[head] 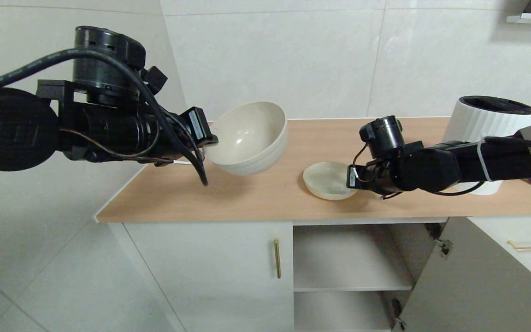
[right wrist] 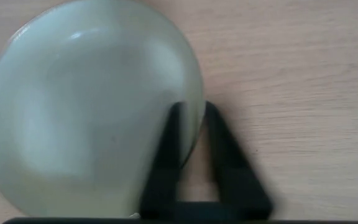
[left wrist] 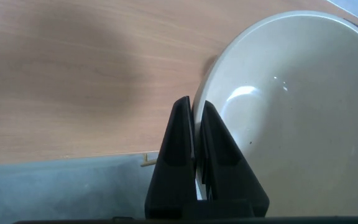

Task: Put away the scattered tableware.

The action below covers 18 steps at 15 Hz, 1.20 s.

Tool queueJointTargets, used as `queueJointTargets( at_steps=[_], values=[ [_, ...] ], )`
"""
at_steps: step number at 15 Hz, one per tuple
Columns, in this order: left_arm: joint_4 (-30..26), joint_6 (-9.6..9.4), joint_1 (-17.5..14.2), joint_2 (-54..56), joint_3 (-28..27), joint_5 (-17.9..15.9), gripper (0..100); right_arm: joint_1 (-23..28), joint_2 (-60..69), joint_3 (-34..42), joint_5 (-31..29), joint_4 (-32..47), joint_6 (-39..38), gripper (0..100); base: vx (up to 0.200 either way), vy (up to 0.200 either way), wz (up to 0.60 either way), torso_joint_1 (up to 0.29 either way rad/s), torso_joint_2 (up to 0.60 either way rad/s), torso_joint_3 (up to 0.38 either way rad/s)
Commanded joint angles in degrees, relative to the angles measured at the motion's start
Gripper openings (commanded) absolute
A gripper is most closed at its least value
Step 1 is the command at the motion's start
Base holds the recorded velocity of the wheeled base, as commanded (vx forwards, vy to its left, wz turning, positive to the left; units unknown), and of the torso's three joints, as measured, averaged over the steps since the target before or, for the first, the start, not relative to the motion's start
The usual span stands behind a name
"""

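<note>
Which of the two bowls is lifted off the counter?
The larger bowl, tilted in the left pincer; the smaller one rests flat on the countertop.

No legible text, number, brand or sign noted. Two printed labels recorded: a white sticker [head: 195, 121] on the housing of the left gripper [head: 212, 140], just beside the rim of the large bowl [head: 251, 138]; and a second white sticker [head: 352, 174] on the housing of the right gripper [head: 350, 180], just beside the small dish [head: 327, 180]. Both carry dark print in fine lines, too small to read. Bowl, dish and the wooden counter [head: 256, 198] bear no readable marks.
</note>
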<state>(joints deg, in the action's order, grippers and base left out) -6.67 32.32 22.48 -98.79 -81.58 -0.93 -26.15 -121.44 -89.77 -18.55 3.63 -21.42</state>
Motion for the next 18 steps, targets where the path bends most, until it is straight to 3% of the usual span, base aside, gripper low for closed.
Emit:
queueJointTargets(
  at_steps=[1,5,9,13,16,18],
  values=[
    [-0.01,0.03,0.11,0.00,0.10,0.05,0,-0.13,-0.81,-0.05,0.01,0.15,0.06,0,0.000,0.000,0.00,0.000,0.00,0.000],
    [0.08,-0.24,0.64,1.06,2.04,-0.22,0,-0.39,4.81,1.79,0.62,0.76,-0.73,0,0.000,0.000,0.00,0.000,0.00,0.000],
    [1.31,-1.64,3.36,5.36,9.51,-0.04,0,-5.14,17.03,12.16,1.68,0.41,-1.43,0,0.000,0.000,0.00,0.000,0.00,0.000],
    [5.61,-1.64,4.85,8.97,19.62,-0.13,0,-5.93,21.42,16.21,0.80,0.85,-2.14,0,0.000,0.000,0.00,0.000,0.00,0.000],
    [8.16,-1.91,5.56,14.86,29.99,-0.22,0,-7.16,26.35,25.08,-1.48,1.20,-2.31,0,0.000,0.000,0.00,0.000,0.00,0.000],
    [8.16,-2.96,6.09,18.02,33.24,-1.01,0,-7.25,29.51,29.04,-2.54,1.11,-2.31,0,0.000,0.000,0.00,0.000,0.00,0.000]
  ],
)
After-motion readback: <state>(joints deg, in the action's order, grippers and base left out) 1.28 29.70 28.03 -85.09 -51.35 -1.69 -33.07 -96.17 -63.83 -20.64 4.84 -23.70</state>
